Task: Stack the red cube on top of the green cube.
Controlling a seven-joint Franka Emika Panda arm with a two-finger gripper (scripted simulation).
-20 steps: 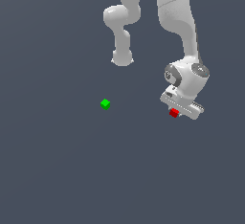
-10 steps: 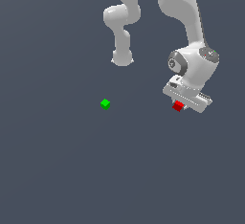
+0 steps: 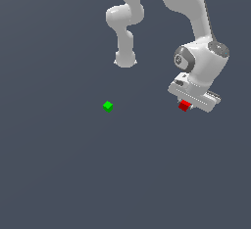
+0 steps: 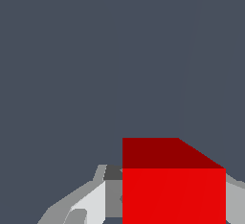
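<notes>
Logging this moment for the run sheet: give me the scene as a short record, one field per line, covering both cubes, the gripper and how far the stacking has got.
red cube: sits between the fingers of the gripper, at the exterior view's right
green cube: alone on the grey floor, to the exterior view's left of the gripper, untouched
gripper state: fingers flank the red cube in the wrist view; contact cannot be confirmed
cubes: well apart, not stacked
wrist view: red cube fills the near field; green cube not visible
stacking: not yet done
</notes>
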